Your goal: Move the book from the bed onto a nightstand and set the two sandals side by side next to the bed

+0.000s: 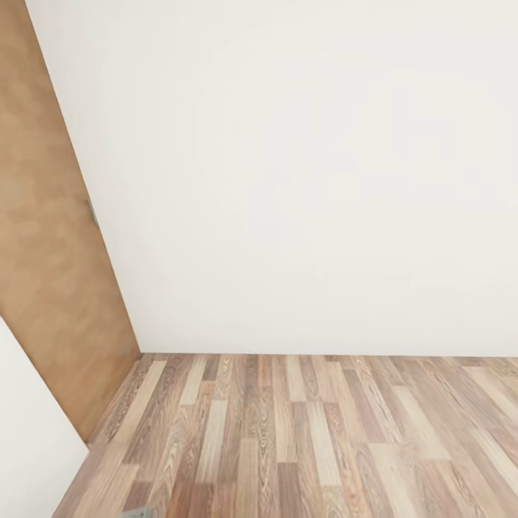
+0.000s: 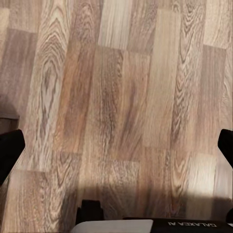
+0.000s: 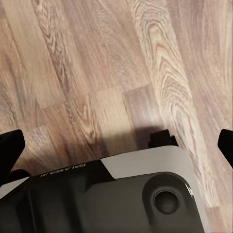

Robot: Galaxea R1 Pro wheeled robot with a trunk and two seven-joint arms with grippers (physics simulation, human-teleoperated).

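Left gripper (image 2: 116,145): fingers (image 2: 9,148) spread wide, one dark tip at each edge of the left wrist view, nothing between them but wood-plank floor (image 2: 121,87). Right gripper (image 3: 116,143): same, fingers (image 3: 10,145) apart and empty, hanging over floor, with the robot's grey-and-white base (image 3: 126,194) below them. Both grippers point down at bare planks.

Outward from there: the head view has floor running up to a plain white wall (image 1: 302,180), with a brown wooden door (image 1: 50,252) at the left and a white wall edge in the lower left corner.

No book, bed, nightstand or sandals in sight, so direction from the fingers to any task thing can't be read, nor the book's long axis, nor which arm is nearer. Neither arm has an advantage on this evidence.

Judgement: robot is in transit or facing away from the bed, staring into a corner. The next move likely calls for turning or driving the base until the bed comes into the head view; no reach makes sense yet.
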